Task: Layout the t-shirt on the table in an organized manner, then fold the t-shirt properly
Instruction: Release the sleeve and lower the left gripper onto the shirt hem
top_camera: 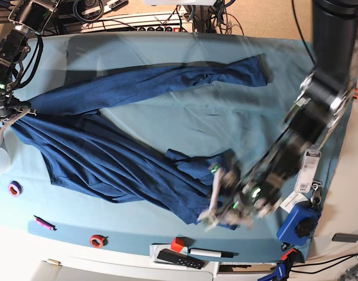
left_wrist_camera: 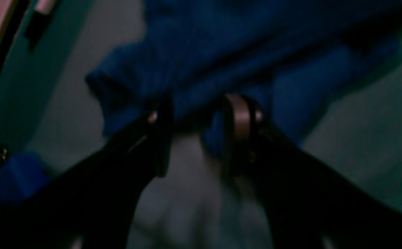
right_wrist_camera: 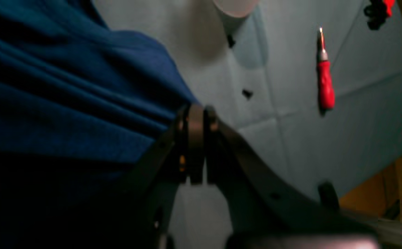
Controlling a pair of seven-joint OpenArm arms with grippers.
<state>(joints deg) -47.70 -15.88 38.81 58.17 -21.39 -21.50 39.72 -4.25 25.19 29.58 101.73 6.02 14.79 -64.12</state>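
Wrist views dim, blurred; base view bright.

One t-shirt (top_camera: 108,152), two grippers (top_camera: 222,205)

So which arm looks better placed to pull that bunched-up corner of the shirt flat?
Probably the left. Its gripper hangs open right at the crumpled corner of the t-shirt near the table's front edge. The right gripper is shut at the shirt's opposite end, seemingly anchoring it.
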